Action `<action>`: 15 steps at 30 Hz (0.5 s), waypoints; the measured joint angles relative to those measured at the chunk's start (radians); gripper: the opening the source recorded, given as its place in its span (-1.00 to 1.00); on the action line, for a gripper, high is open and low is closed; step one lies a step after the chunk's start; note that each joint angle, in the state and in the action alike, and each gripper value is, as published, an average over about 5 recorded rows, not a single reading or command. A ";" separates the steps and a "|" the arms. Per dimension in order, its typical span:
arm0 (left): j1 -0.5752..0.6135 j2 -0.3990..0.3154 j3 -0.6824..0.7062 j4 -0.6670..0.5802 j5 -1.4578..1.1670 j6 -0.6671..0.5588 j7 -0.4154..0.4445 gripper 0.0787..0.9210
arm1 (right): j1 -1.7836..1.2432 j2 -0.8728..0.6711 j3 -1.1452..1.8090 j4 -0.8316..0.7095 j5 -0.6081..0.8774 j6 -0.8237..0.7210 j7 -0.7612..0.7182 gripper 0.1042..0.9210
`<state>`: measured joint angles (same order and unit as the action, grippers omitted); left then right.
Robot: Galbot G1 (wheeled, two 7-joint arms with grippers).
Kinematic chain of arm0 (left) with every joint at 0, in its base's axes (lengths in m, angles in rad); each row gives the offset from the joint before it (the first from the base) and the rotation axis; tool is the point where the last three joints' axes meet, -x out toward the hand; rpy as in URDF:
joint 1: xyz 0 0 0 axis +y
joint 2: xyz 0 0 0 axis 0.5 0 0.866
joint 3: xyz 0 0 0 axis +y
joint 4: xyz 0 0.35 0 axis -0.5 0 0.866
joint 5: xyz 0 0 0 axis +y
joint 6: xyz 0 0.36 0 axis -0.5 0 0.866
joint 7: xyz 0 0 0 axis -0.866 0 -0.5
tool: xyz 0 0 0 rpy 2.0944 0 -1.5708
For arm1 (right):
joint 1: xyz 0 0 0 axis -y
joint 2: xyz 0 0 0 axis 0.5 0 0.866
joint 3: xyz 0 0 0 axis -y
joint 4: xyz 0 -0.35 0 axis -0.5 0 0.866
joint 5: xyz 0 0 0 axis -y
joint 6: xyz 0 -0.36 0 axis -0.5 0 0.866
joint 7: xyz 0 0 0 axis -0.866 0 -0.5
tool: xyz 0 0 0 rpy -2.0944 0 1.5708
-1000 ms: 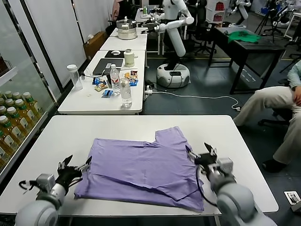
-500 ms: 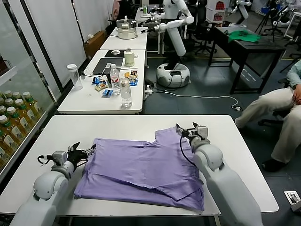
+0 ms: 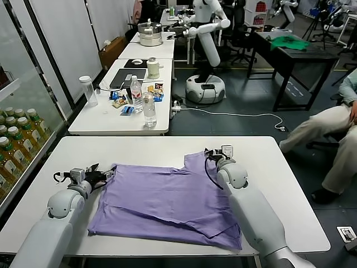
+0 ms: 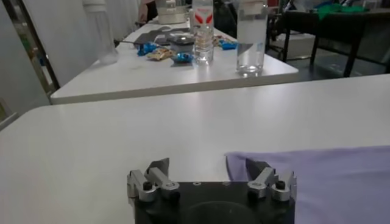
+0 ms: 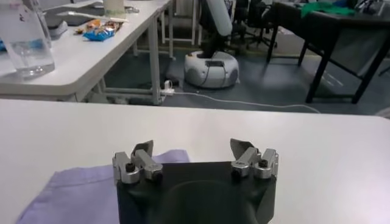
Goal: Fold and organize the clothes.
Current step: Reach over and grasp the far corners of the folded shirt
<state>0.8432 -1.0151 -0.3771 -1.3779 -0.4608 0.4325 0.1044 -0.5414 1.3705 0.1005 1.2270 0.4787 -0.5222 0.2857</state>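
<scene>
1. The left gripper (image 3: pixel 105 172) had its fingers spread wide and held nothing. The far-left corner of the lavender T-shirt (image 3: pixel 167 201) was right in front of it, just off one fingertip.
2. The right gripper (image 3: pixel 213 152) was wide too, also empty, hovering right over the far end of the shirt's sleeve (image 3: pixel 202 163), with fabric below and slightly behind its fingers.
3. The shirt itself lay spread on the white table (image 3: pixel 167 148) between the two grippers, already partly folded along the near edge by the look of it.
4. My guess at the step: both arms lining up to pinch an edge. To do it well I'd drop each gripper low enough that one finger slides under the thin fabric, grab only the top layer, and close both together so the cloth doesn't skew.
5. View differences: the left wrist view showed the shirt edge (image 4: pixel 317 179) reaching only the one finger, so that gripper probably sat a bit off to the side. The head view didn't make that obvious.
6. The right wrist view showed the sleeve tip (image 5: pixel 73 192) poking out past one side of the gripper (image 5: pixel 194 157), with bare table ahead.
</scene>
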 measured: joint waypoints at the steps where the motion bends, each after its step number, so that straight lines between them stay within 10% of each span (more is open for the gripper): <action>1: -0.005 0.000 0.002 0.007 0.001 -0.001 0.003 0.77 | 0.000 0.001 0.000 -0.004 0.002 -0.001 0.002 0.76; 15: -0.032 -0.003 0.017 0.047 0.012 -0.007 0.050 0.37 | 0.001 0.019 0.008 -0.049 0.024 0.014 -0.020 0.03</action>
<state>0.8110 -1.0180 -0.3599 -1.3307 -0.4489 0.4252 0.1541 -0.5403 1.3893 0.1087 1.1777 0.5027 -0.5084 0.2659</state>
